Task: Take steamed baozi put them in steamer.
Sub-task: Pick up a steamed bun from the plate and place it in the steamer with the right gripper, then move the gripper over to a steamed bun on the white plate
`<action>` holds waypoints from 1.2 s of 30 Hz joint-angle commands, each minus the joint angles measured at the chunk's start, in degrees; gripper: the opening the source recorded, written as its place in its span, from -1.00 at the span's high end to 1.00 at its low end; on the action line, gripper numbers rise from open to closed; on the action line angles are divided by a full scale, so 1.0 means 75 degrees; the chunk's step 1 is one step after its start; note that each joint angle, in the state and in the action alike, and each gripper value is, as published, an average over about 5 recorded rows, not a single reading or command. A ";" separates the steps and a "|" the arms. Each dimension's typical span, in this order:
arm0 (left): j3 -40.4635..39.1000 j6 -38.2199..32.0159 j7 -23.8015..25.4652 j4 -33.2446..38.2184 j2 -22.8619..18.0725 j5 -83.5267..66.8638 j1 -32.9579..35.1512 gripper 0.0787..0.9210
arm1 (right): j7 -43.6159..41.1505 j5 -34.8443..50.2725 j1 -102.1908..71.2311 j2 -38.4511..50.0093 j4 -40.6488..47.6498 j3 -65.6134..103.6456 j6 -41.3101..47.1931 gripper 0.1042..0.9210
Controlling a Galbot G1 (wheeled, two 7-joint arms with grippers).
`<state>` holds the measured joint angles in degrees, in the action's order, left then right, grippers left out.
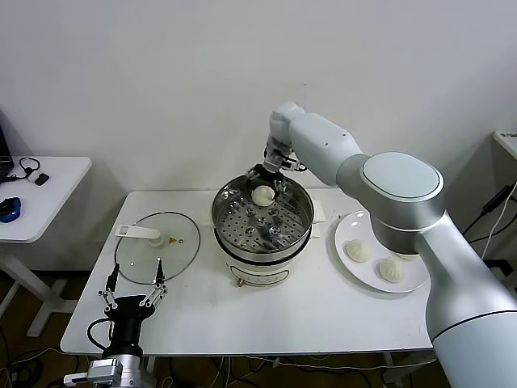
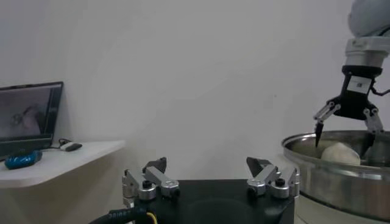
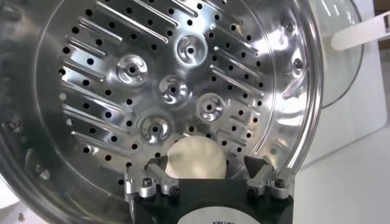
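The steamer [image 1: 223,213] stands mid-table, a shiny steel pot with a perforated tray [image 3: 122,91]. One steamed baozi [image 1: 263,195] lies on the tray near the back wall, also seen in the right wrist view [image 3: 195,157] and from the left wrist [image 2: 340,153]. My right gripper [image 1: 271,179] hangs just above it, open, with its fingers straddling the bun and a gap showing on one side [image 3: 205,163]. Three more baozi [image 1: 359,251] [image 1: 392,269] rest on the white plate [image 1: 342,239] at the right. My left gripper [image 1: 136,279] is parked open at the table's front left.
A flat glass lid [image 1: 157,246] with a white handle lies left of the steamer. My right arm reaches over the plate's far side. A white side table [image 1: 40,194] with small items stands beyond the left edge.
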<state>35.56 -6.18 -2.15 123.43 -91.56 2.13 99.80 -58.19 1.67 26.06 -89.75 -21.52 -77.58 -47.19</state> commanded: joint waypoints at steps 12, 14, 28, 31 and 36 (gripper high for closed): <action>-0.0064 0.0038 0.0015 0.0165 0.0036 0.0006 0.0116 -0.77 | -0.0431 0.4016 0.2655 0.1922 -0.3818 -0.3465 0.0196 -0.76; -0.0087 0.0036 0.0013 0.0175 0.0040 0.0010 0.0137 -0.77 | -0.0335 0.4208 0.2906 0.2156 -0.4185 -0.3719 0.0967 -0.76; -0.0196 0.0013 0.0004 0.0176 0.0051 0.0024 0.0178 -0.77 | 0.0176 0.5347 0.3718 0.3254 -0.5538 -0.4905 0.5231 -0.76; -0.0185 0.0013 0.0004 0.0157 0.0047 0.0018 0.0164 -0.77 | 0.0126 0.5262 0.3748 0.3441 -0.5696 -0.4964 0.5881 -0.76; -0.0154 0.0017 0.0006 0.0134 0.0046 0.0001 0.0142 -0.77 | 0.0178 0.5074 0.3664 0.3751 -0.5940 -0.5041 0.6733 -0.76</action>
<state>34.33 -6.05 -2.12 124.69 -91.20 2.26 100.97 -57.63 37.74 51.52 -66.31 -60.57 -111.53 -22.57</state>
